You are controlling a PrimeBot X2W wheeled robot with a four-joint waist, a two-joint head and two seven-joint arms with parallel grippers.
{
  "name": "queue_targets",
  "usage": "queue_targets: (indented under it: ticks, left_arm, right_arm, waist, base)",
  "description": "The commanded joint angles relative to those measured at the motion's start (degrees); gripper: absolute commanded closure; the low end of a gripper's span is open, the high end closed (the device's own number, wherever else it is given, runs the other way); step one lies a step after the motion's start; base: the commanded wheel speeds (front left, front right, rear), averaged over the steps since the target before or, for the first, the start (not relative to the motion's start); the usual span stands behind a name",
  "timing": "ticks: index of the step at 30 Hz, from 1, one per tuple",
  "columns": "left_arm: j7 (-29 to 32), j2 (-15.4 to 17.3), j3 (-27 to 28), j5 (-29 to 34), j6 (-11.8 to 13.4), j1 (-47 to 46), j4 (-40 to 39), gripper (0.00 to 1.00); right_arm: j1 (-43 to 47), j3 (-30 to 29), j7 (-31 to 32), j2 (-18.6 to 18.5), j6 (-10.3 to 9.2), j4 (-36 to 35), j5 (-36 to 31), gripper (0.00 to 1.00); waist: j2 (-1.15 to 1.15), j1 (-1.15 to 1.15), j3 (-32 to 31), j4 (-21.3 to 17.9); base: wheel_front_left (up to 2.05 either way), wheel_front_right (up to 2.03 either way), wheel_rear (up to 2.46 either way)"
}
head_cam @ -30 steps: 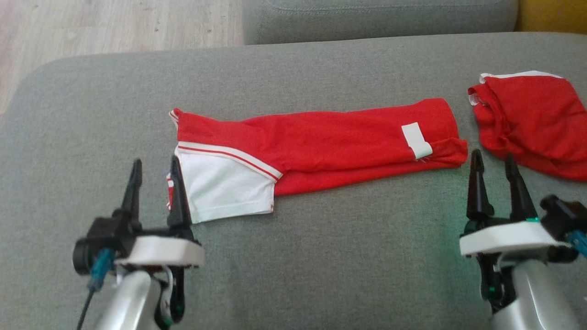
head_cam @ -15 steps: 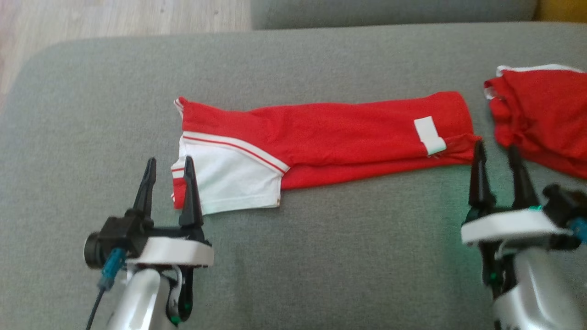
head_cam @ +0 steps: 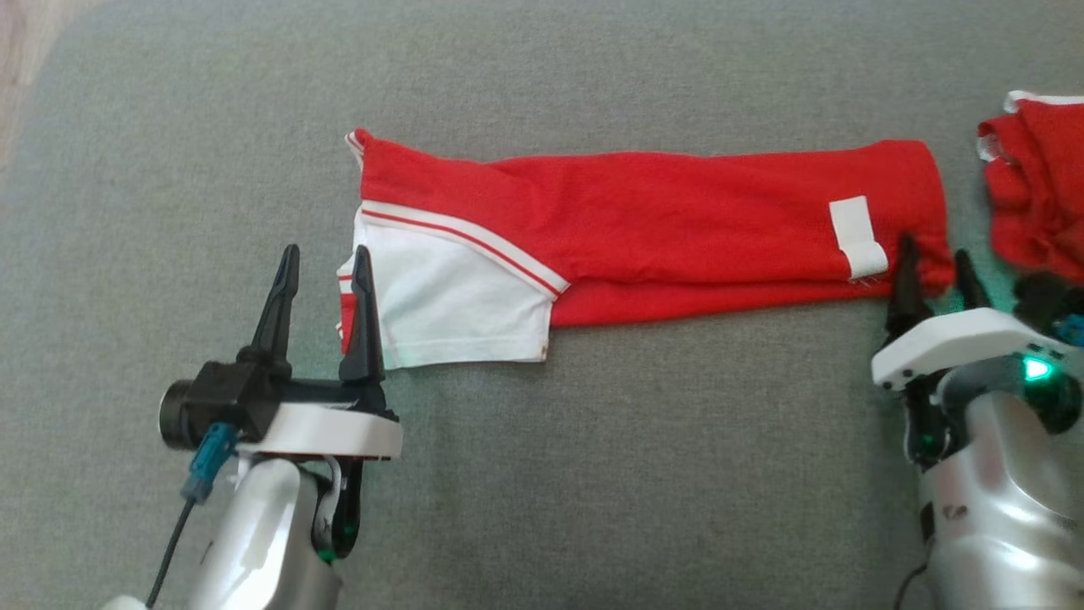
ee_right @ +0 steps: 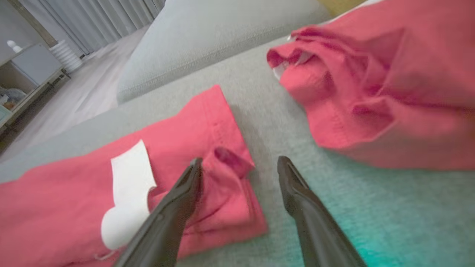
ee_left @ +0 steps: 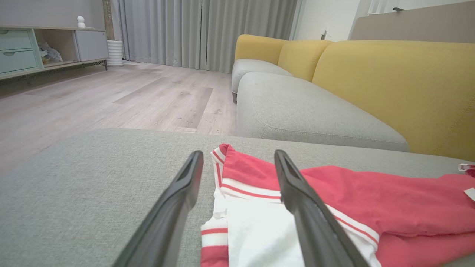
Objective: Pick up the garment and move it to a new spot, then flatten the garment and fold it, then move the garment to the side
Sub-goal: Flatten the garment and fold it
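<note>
So the garment [head_cam: 644, 229] was lying folded into a long red strip across the grey sofa cushion [head_cam: 593, 474]. Its white end with the red stripes was to the robot's left, and the hem end with the white label [head_cam: 857, 237] was to its right. The left jaws were released, spread wide and holding nothing, parked right at the white end. In the head view the inner finger [head_cam: 362, 313] overlapped the white edge, with the outer finger over bare cushion. From the left wrist, the striped corner sat in the gap between the 2 fingers. The right jaws were wide apart and empty too, at the hem's near corner just past the label. From the right wrist, the rolled corner poked in between the fingers. Couldn't tell if either pair actually touched cloth. A 2nd red garment [head_cam: 1037, 186] lay bunched up just beyond, apart from the 1st.
</note>
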Motion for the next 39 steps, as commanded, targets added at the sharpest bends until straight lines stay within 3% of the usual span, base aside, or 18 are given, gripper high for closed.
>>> queue_targets:
  ticks: [1,6,7,8,9,15,27,34,39]
  left_arm:
    - [-0.5,0.3,2.1,0.7,-0.2,-2.4,-1.5,0.0]
    - [-0.5,0.2,2.0,1.0,-0.3,-3.3,-1.8,0.0]
    - [-0.5,0.1,2.1,1.0,-0.2,-3.5,-1.8,0.0]
    - [-0.5,0.1,2.1,1.0,-0.2,-3.5,-1.8,0.0]
    - [-0.5,0.1,2.2,1.2,-0.2,-3.7,-1.9,0.0]
    - [-0.5,0.1,2.6,1.4,-0.1,-3.2,-2.1,0.0]
    - [-0.5,0.1,1.9,1.0,0.1,-1.4,-2.3,0.0]
    - [-0.5,0.1,1.7,0.9,0.2,-0.2,-2.3,0.0]
    - [-0.5,0.1,1.7,1.1,0.2,0.6,-2.6,0.0]
  right_arm:
    - [-2.7,1.6,0.1,0.0,-0.04,0.9,-0.5,0.0]
    - [-4.8,4.4,0.4,0.0,-0.04,7.5,-0.5,0.0]
    - [-5.2,5.2,0.2,0.0,-0.04,8.3,-0.5,0.66]
    - [-5.2,5.2,0.2,0.0,-0.04,8.3,-0.5,0.66]
    - [-5.8,6.4,-0.9,0.0,-0.04,9.3,-0.9,1.0]
    - [-6.6,3.5,-4.1,-0.5,-0.04,10.4,-4.1,1.0]
    - [-4.8,-4.1,-4.1,-6.2,-0.04,5.2,-9.4,1.0]
    - [-3.3,-0.9,-1.8,-2.9,-0.04,-0.6,-7.6,1.0]
    - [-1.9,4.8,0.7,-0.4,-0.04,-4.8,-4.4,1.0]
  waist:
    - [0.0,-0.01,0.7,0.4]
    - [0.0,-0.01,1.1,0.4]
    - [0.0,-0.01,1.1,0.3]
    - [0.0,-0.01,1.1,0.3]
    - [0.0,-0.01,1.0,0.0]
    - [0.0,-0.01,-0.5,-1.4]
    - [0.0,-0.01,-5.1,-2.8]
    - [0.0,-0.01,-7.7,-2.7]
    - [0.0,-0.01,-9.6,-1.8]
  base:
    - [0.0,0.0,0.0]
    - [0.0,0.0,0.0]
    - [0.0,0.0,0.0]
    - [0.0,0.0,0.0]
    - [0.0,0.0,0.0]
    - [0.0,0.0,0.0]
    - [0.0,0.0,0.0]
    - [0.0,0.0,0.0]
    - [0.0,0.0,0.0]
